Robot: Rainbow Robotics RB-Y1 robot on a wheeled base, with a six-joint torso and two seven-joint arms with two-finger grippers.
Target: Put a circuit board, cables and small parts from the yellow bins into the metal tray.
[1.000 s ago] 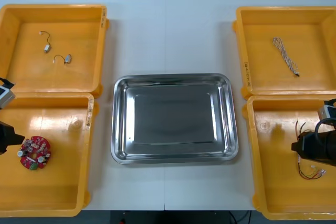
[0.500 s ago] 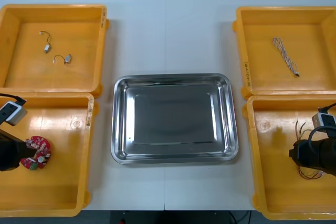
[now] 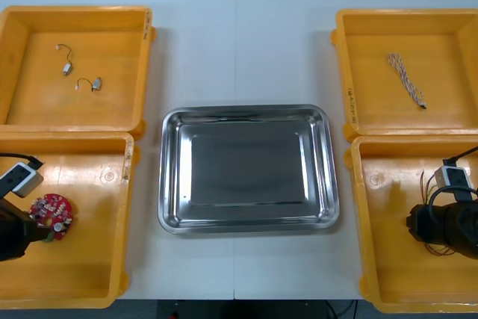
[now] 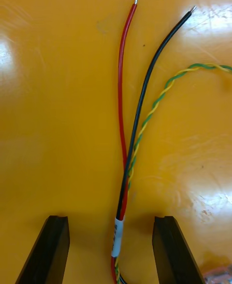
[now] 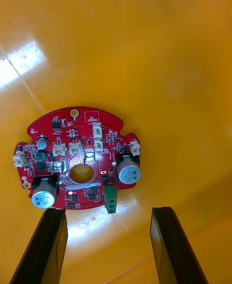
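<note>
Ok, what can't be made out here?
Cable bundle: its banded end runs off the right wrist view's edge between the fingers of the right claw; the right arm covers most of it in front view.
Circuit board: left arm overlaps its edge in front view.
Small metal parts: too small in front view to tell their kind.

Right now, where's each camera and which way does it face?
Front: above the arms, steeply down at table, metal tray, yellow bins; both arms at side edges.
Left wrist: on the left arm, facing a bin floor; circuit board just beyond the open left gripper.
Right wrist: on the right arm, facing a bin floor; cables lie inside the open right gripper.
Shared: front and left wrist both show the circuit board.
</note>
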